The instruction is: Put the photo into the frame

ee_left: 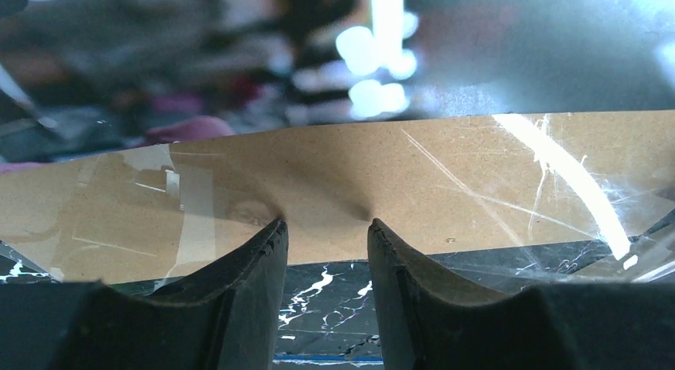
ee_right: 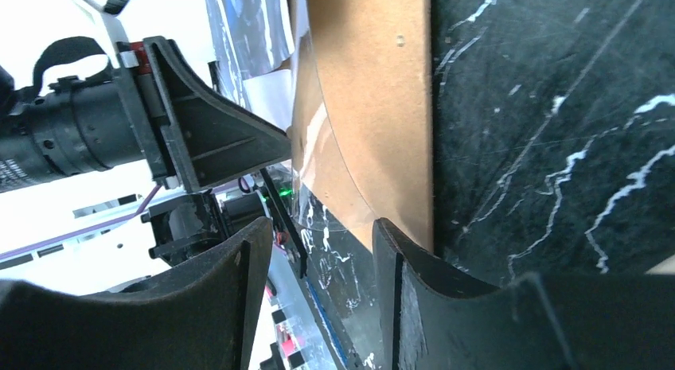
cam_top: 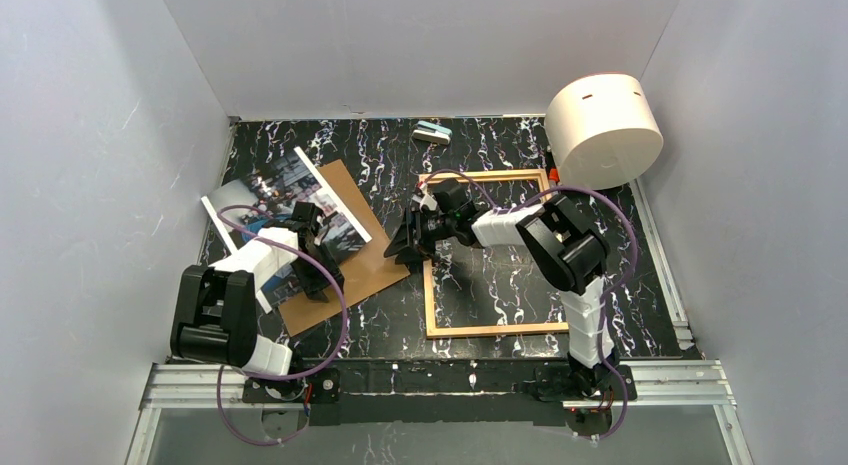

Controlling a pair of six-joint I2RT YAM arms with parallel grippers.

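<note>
Overhead, a black marble-patterned table [cam_top: 500,145] holds the frame [cam_top: 490,330], a thin light-wood rectangle lying flat, with the tabletop showing through its middle. Left of the frame and apart from it lies the photo [cam_top: 275,185], a colour print with a white border, picture side up and turned at an angle. The photo overlaps a brown backing board [cam_top: 375,260], whose nearest corner lies just beside the frame's left rail.

The right gripper [ee_right: 322,223] hovers at the frame's left rail, pointing away from the frame toward the board. Its two black fingers stand wide apart with nothing between them.

The left gripper [ee_left: 322,227] is left of the frame, at the board. Its fingers stand a narrow gap apart, and only board and table show between them. Their tips meet the board's face just in from its edge, where a shiny clear sheet [ee_left: 183,203] over the board dimples.

Beyond the frame's far right corner stands a large white cylinder [cam_top: 603,130]. Beyond its far left corner lies a small grey block [cam_top: 432,133].
</note>
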